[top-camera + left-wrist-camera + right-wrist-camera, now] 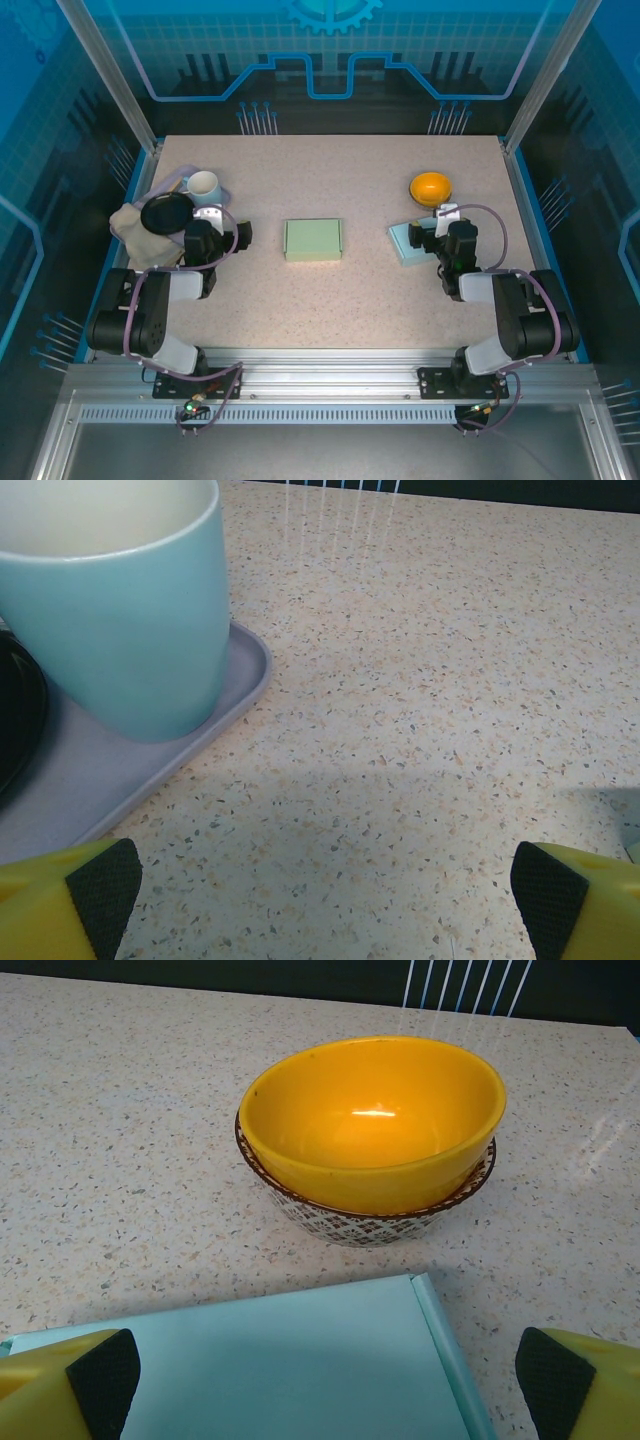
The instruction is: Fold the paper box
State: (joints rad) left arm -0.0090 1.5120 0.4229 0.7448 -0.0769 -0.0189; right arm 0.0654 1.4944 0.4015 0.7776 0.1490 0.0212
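A pale green paper box (313, 240) lies flat and closed-looking at the middle of the table, with neither gripper touching it. My left gripper (222, 237) (325, 900) stands open to its left over bare table, nothing between its black pads (102, 888). A light blue flat box (405, 243) (270, 1370) lies at the right. My right gripper (443, 236) (328, 1385) hangs open just above that blue box, its pads (100, 1375) wide apart on either side.
A light blue cup (203, 185) (120, 600) stands on a grey tray (215, 730) with a black dish (166, 212) beside a beige cloth (135, 232) at the left. An orange bowl (430, 187) (375, 1120) nests in a patterned bowl (370, 1222) beyond the blue box.
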